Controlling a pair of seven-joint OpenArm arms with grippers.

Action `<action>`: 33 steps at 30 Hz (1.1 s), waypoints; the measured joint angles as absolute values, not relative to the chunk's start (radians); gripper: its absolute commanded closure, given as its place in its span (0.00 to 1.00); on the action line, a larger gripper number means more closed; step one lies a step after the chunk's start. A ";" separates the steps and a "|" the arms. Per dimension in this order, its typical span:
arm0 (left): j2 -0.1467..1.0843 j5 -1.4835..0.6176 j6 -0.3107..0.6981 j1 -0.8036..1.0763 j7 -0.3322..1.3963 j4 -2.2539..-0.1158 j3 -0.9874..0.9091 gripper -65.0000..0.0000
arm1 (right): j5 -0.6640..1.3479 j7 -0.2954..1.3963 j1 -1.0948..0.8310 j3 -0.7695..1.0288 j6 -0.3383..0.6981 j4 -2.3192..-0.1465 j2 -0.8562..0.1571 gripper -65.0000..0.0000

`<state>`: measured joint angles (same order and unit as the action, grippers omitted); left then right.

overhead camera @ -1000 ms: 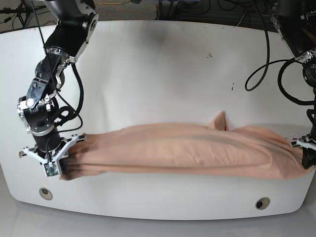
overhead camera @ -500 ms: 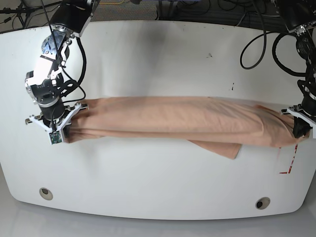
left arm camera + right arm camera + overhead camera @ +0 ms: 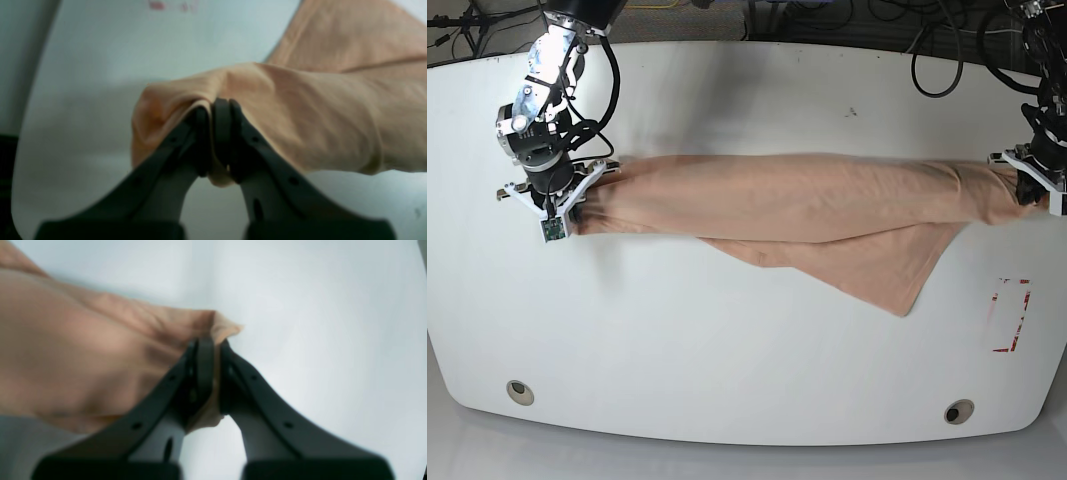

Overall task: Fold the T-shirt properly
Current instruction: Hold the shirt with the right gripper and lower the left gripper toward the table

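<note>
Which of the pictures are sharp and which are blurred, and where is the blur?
Base view: sharp overall, T-shirt edges crisp. Left wrist view: soft, left gripper fingers blurred. Right wrist view: softer still, right gripper and cloth smeared, table featureless.

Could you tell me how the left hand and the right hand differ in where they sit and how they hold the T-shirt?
The left hand sits at the table's right edge in the base view; the right hand sits toward the left edge. In the wrist views, cloth bunches over and around the left hand, while only a thin corner pokes past the right hand. Both are shut on the T-shirt, stretching it between them.
</note>
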<state>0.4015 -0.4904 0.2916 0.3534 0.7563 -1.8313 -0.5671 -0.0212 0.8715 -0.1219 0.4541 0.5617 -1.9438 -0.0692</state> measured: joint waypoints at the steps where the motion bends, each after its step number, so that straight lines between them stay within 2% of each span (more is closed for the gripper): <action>1: 0.400 -0.495 0.294 0.367 0.754 -1.831 -0.574 1.00 | -0.021 0.873 -0.132 0.455 0.562 -1.944 -0.069 0.97; 14: 0.400 -0.488 0.290 0.451 0.752 -1.829 -0.589 1.00 | -0.022 0.872 -0.198 0.459 0.561 -1.944 -0.042 0.97; 17: 0.401 -0.488 0.290 0.451 0.752 -1.829 -0.589 0.85 | -0.022 0.871 -0.197 0.458 0.561 -1.944 -0.042 0.97; 20: 0.403 -0.488 0.289 0.452 0.752 -1.829 -0.589 0.64 | -0.022 0.868 -0.195 0.458 0.561 -1.944 -0.042 0.97; 21: 0.404 -0.486 0.289 0.452 0.752 -1.829 -0.589 0.47 | -0.022 0.868 -0.196 0.458 0.561 -1.944 -0.042 0.97; 22: 0.405 -0.486 0.289 0.454 0.755 -1.829 -0.588 0.42 | -0.022 0.868 -0.196 0.458 0.561 -1.944 -0.042 0.97; 24: 0.406 -0.483 0.289 0.458 0.772 -1.830 -0.588 0.21 | -0.023 0.868 -0.196 0.458 0.561 -1.944 -0.042 0.97; 26: 0.406 -0.488 0.289 0.460 0.810 -1.830 -0.588 0.11 | -0.023 0.868 -0.195 0.456 0.561 -1.944 -0.042 0.97; 28: 0.405 -0.487 0.289 0.460 0.855 -1.830 -0.588 0.09 | -0.023 0.868 -0.192 0.456 0.561 -1.944 -0.041 0.97; 33: 0.399 -0.487 0.290 0.444 0.902 -1.835 -0.588 0.12 | -0.024 0.868 -0.183 0.457 0.556 -1.944 -0.025 0.97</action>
<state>0.3992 -0.4873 0.2897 0.4438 0.9020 -1.8347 -0.5880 -0.0238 0.8684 -0.1829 0.4568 0.5564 -1.9438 -0.0246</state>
